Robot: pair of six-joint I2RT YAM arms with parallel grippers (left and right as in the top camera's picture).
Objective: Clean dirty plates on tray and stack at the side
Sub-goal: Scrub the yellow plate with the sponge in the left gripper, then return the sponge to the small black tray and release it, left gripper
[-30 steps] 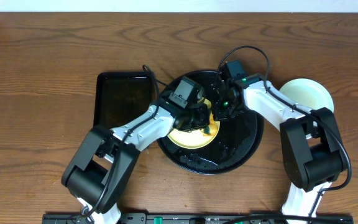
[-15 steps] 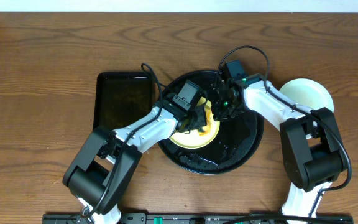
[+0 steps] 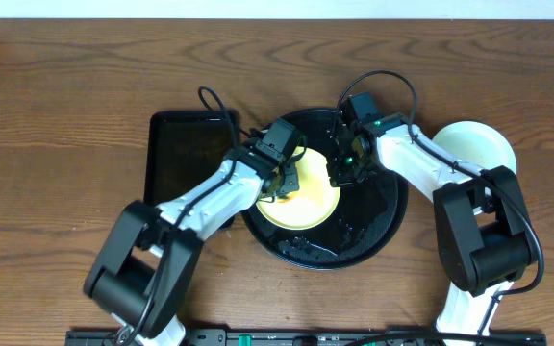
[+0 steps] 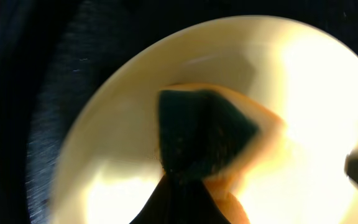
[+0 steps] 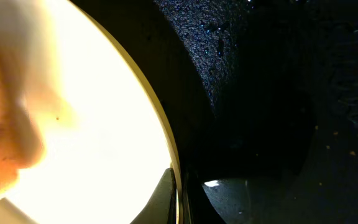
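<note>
Mid-scrub: one dish under the sponge, stacking begun at the side.
The left gripper (image 3: 283, 181), clamped on an orange-and-green sponge (image 4: 204, 134), presses it to the pale yellow round plastic plate (image 3: 308, 204) lying in the large round black tray (image 3: 373, 231). The right gripper (image 3: 339, 173) pinches that plate's rim. A pale mint round plate (image 3: 474, 144) sits outside the tray, to the right; whether another lies beneath it I cannot tell.

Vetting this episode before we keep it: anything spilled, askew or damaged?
Nothing tipped or broken. Only wet-looking speckles on the tray beside the yellow plate, which fits scrubbing with the sponge.
</note>
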